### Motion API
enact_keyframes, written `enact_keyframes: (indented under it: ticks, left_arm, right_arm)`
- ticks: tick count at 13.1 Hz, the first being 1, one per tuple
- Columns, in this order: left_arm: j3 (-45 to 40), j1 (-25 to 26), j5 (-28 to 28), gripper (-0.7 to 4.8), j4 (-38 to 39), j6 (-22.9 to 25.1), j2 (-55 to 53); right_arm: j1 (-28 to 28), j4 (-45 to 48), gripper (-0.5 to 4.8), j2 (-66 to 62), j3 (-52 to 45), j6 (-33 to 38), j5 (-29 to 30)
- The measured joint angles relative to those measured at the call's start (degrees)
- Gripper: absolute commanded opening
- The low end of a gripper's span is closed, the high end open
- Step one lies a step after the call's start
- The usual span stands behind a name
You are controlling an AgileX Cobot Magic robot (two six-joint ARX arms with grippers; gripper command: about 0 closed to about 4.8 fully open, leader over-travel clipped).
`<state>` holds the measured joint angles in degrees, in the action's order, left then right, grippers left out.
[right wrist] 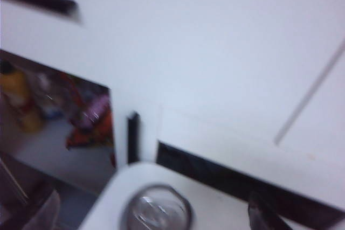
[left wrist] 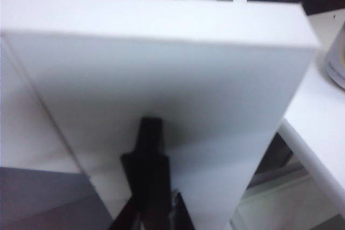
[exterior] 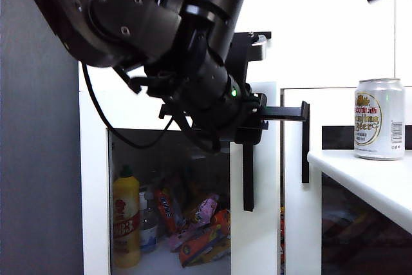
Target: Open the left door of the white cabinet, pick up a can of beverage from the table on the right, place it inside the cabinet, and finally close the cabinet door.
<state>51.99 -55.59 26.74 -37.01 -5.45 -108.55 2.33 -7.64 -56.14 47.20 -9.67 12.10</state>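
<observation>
The left gripper is clamped shut on the black handle of the left door, with the arm reaching across the upper front of the white cabinet. In the left wrist view you see the door broadside, swung out toward you, and the dark fingers closed at its near face.

The right gripper stands with its jaws spread wide; one finger shows dark and one blurred to either side. It hovers above the can, and nothing is between the jaws.

You find the can upright on the table, near the table's left edge, at the right of the exterior view. It is well apart from the left gripper.

Behind the opened door the cabinet's lower compartment is exposed. A yellow bottle stands at its left side, and snack packets lie piled beside it on the compartment floor. The right door's handle is just beside the left door's edge.
</observation>
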Motion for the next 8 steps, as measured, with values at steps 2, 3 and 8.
enact_keyframes:
  ticks: [2, 3, 8]
  left_arm:
    - [-0.2, 0.0, -0.2, -0.05, 1.3, -0.1, 0.8]
    - [-0.3, -0.2, -0.2, -0.05, 1.7, -0.2, 1.2]
    - [-0.5, -0.2, -0.6, -0.05, 3.7, -0.2, 2.4]
  right_arm:
    - [0.0, -1.1, 4.79, -0.7, 0.0, -0.4, -0.5]
    - [0.0, -1.4, 4.79, -0.9, 0.0, -0.4, -0.5]
    - [0.7, -1.6, 4.79, -1.8, 0.0, -0.4, 5.4]
